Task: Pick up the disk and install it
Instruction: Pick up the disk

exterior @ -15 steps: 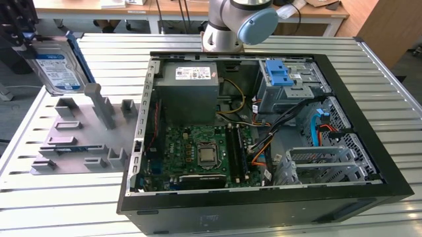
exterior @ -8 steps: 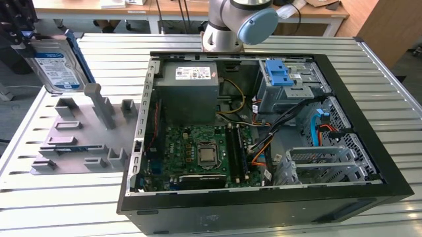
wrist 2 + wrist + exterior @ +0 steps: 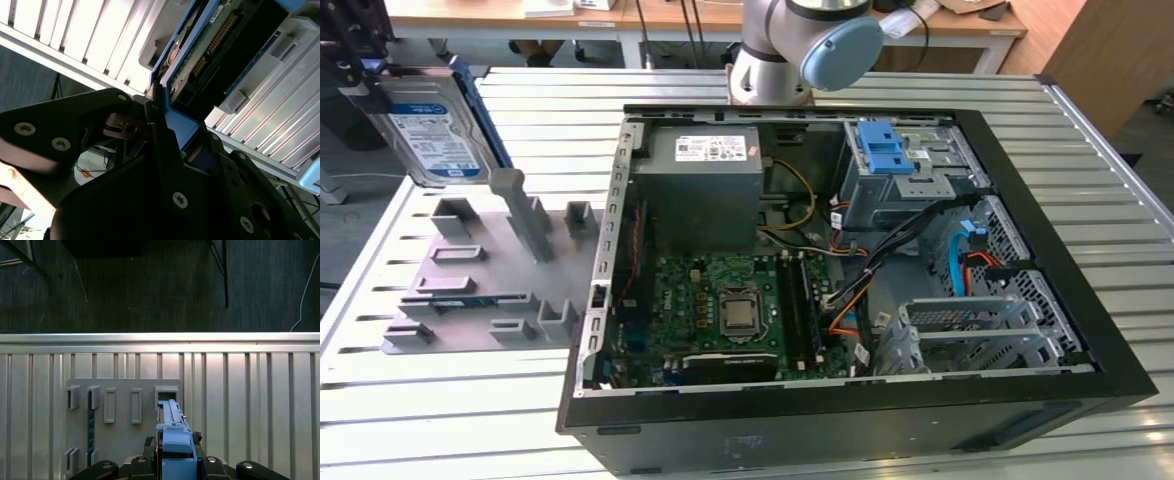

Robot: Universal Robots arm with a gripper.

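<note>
At the exterior view's left, the gripper (image 3: 166,119) is clamped on the disk (image 3: 434,135). In the second wrist view its black fingers (image 3: 155,135) press on the blue carrier frame rather than on the drive's bare circuit board, probably because the plastic edge gives a safe grip. The disk hangs upright on edge, label facing the exterior camera, above the far end of the grey holding fixture (image 3: 480,275). The first wrist view looks straight down its edge, which lines up with an open rectangular slot (image 3: 166,394) in that fixture. The slot appears made to stand the drive on end so it can be gripped from above. I cannot tell whether the lower edge is free of the slot. Further right on the slatted metal table (image 3: 440,420), the computer case (image 3: 854,425) lies on its side with the panel off, so its inside can be reached from overhead. Inside it, from left to right, are the grey power supply (image 3: 714,180) above the green motherboard (image 3: 720,310), a light-blue latch piece (image 3: 887,148), and the perforated metal drive cage (image 3: 987,325). The disk is well apart from the case, so it is picked up but not yet installed.
</note>
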